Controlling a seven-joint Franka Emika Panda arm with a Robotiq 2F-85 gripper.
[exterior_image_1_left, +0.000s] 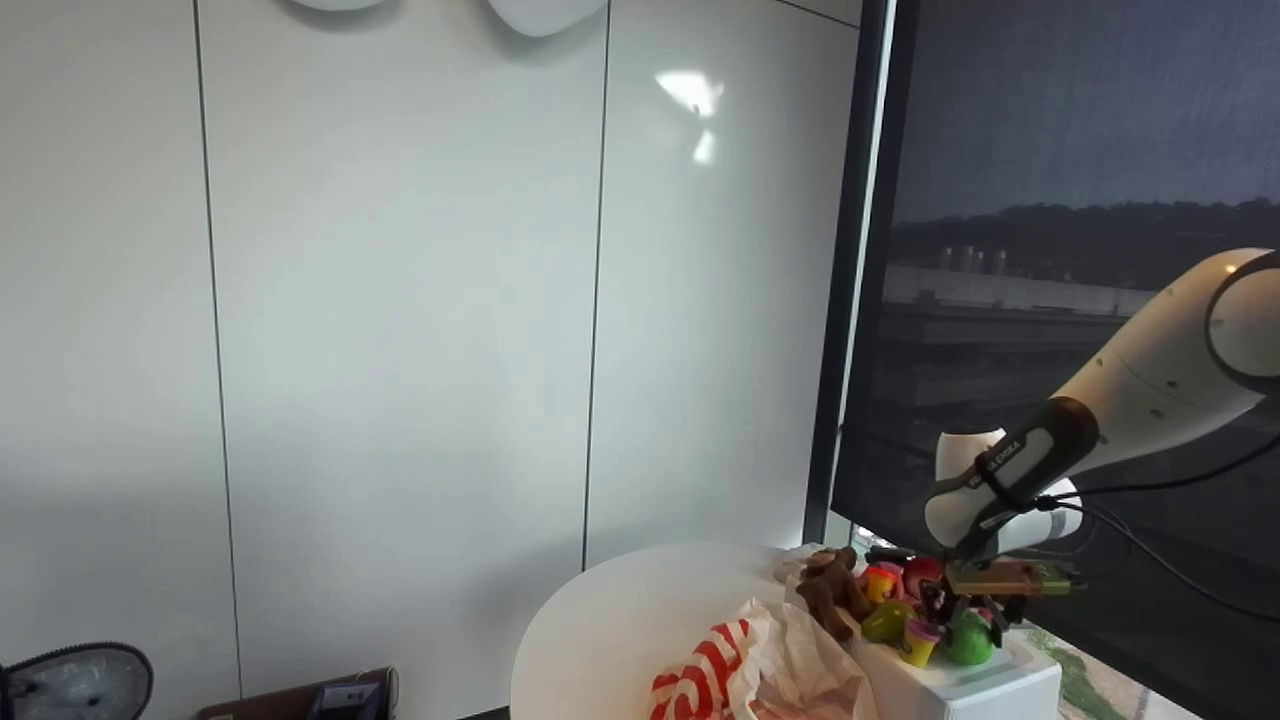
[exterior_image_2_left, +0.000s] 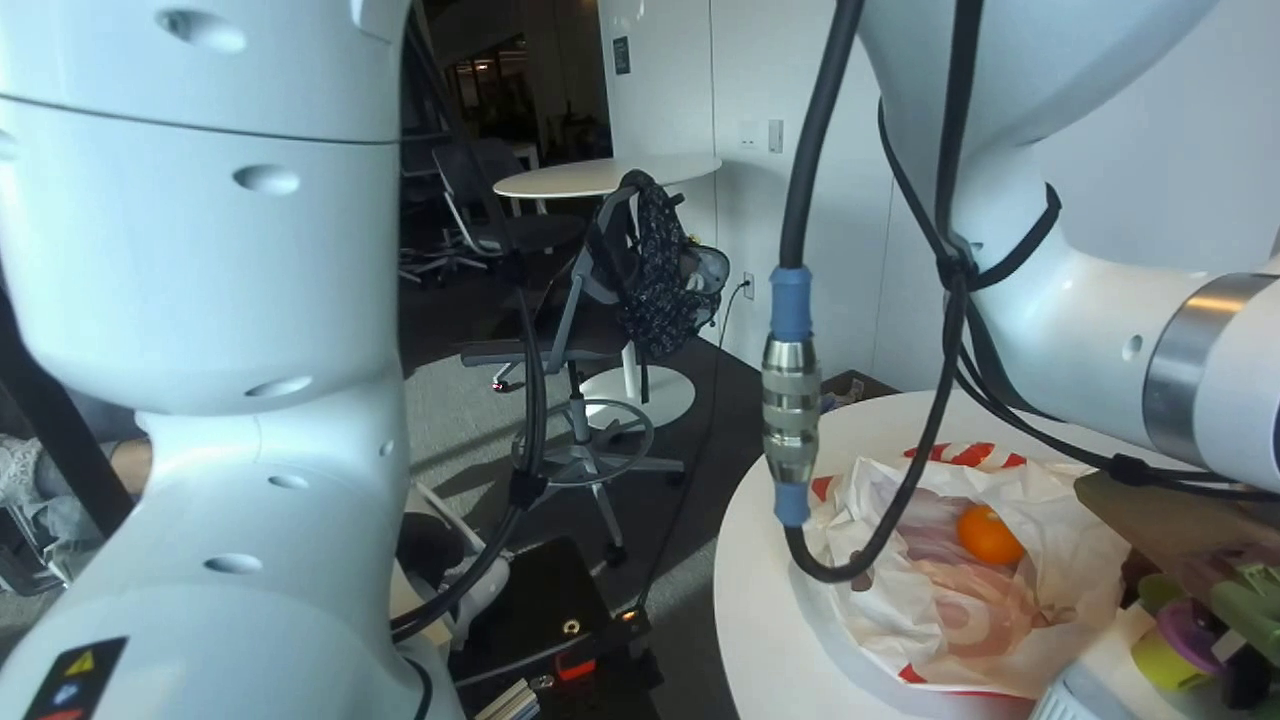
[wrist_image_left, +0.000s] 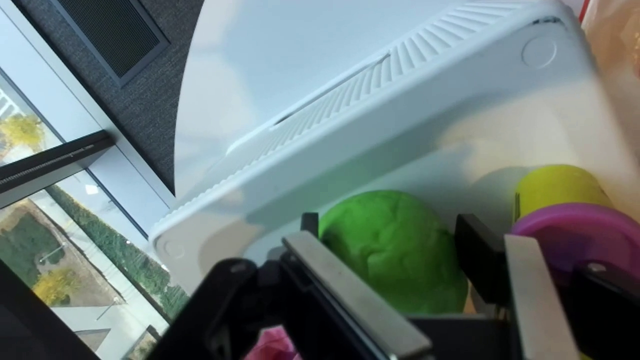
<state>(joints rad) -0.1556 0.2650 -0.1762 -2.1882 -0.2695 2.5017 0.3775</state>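
A round green ball, slightly creased, (wrist_image_left: 395, 250) sits on the white plastic surface in the wrist view. My gripper (wrist_image_left: 387, 235) straddles it, a black fingertip against each side, and I see no clear gap at either pad. In an exterior view the same green ball (exterior_image_1_left: 970, 640) lies under the hand, partly covered by the dark fingers. Right beside the right finger is a small yellow tub (wrist_image_left: 560, 187) with a purple lid (wrist_image_left: 585, 230). Something pink (wrist_image_left: 272, 345) shows below the left finger, mostly hidden.
The white box (exterior_image_1_left: 1000, 695) also bears a brown plush toy (exterior_image_1_left: 830, 590), a red ball (exterior_image_1_left: 922, 575), a yellow-green item (exterior_image_1_left: 888, 622) and other toys. A crumpled red-striped bag (exterior_image_2_left: 880, 610) with an orange ball (exterior_image_2_left: 990, 535) lies on the round white table (exterior_image_2_left: 760, 600). A window adjoins.
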